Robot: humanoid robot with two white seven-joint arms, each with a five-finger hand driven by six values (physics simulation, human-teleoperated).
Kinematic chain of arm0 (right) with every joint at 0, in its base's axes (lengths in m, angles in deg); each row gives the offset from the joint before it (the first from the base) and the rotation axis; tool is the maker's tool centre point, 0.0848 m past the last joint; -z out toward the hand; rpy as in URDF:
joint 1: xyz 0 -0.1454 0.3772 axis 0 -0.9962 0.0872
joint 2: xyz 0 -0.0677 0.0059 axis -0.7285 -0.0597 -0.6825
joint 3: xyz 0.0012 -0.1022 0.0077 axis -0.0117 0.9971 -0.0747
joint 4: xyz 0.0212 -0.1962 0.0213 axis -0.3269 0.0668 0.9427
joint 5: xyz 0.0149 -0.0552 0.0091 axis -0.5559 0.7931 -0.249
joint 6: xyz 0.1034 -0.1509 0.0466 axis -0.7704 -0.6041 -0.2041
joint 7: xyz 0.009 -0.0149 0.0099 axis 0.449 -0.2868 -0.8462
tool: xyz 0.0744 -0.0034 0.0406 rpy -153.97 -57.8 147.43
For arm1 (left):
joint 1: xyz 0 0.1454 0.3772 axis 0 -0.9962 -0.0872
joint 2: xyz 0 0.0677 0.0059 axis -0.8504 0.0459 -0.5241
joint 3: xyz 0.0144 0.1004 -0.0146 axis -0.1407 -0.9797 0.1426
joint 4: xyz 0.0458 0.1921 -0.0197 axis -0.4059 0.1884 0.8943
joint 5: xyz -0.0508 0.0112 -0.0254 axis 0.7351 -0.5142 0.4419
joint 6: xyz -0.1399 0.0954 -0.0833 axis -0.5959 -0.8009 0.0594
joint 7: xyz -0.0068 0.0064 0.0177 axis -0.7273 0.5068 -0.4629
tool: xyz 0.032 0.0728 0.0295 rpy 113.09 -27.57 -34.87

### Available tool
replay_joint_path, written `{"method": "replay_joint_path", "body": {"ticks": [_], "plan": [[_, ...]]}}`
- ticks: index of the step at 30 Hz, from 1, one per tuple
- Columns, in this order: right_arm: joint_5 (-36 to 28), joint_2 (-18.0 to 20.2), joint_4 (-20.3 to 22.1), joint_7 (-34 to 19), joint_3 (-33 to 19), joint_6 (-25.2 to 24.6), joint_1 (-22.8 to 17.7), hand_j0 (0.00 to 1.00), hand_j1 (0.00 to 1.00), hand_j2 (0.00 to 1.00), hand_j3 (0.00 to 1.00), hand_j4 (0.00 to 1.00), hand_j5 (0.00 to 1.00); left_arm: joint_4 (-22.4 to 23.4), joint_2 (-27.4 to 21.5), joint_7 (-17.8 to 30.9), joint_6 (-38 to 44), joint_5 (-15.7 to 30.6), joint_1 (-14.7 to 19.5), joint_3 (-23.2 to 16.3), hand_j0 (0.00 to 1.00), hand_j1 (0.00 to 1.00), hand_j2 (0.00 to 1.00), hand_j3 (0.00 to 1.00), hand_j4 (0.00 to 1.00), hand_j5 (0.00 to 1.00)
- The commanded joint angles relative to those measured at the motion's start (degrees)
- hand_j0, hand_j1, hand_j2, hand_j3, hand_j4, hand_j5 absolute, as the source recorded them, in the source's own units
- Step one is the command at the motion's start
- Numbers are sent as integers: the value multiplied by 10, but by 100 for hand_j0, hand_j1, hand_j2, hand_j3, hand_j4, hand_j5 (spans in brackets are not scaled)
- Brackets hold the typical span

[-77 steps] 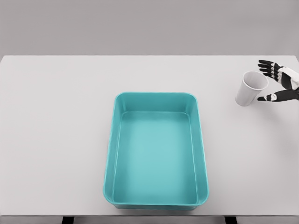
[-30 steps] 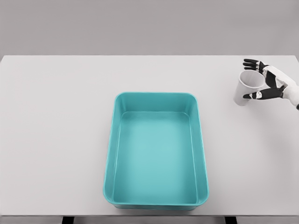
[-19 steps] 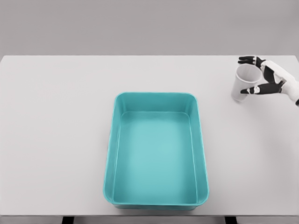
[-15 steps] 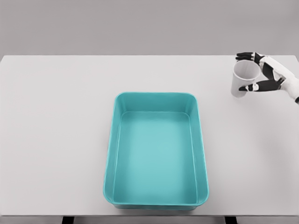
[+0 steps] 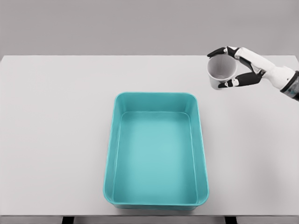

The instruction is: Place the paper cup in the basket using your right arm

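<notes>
Paper cup [image 5: 220, 71] in the right hand [image 5: 240, 70], fingers curled over the far rim and thumb pressed on the near side, pinching the cup between them. Mouth tipped toward the camera, pale inside showing. Looks clear of the tabletop [image 5: 56, 121], carried in the air, though hard to be sure from a single overhead view. Positioned up and to the right of the teal basket [image 5: 110, 154], near its far right corner but not yet over the opening. Basket holding nothing, floor bare all the way round. So by the look of it: pick-up done, transfer partway, drop not yet made. Left to do, as a judgement: bring the cup over the basket interior, lower it past the rim, loosen the fingers and let go. Left arm nowhere in view
</notes>
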Motion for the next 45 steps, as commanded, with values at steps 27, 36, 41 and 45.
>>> {"method": "replay_joint_path", "body": {"ticks": [27,36,41,45], "plan": [[247,-25,246,0,157,-52,-7,75,75,75,75,75,75,0,0,0,0,0,0,0,100,100,100,100,100,100],[263,-26,263,0,172,-47,-6,100,100,100,100,100,100,0,0,-1,0,0,1,0,100,100,100,100,100,100],[263,-19,269,0,163,-46,-5,100,100,100,100,100,100,0,0,0,0,0,0,0,100,100,100,100,100,100],[261,0,279,0,126,-46,-6,100,100,100,100,100,100,0,0,0,0,0,0,0,100,100,100,100,100,100]]}}
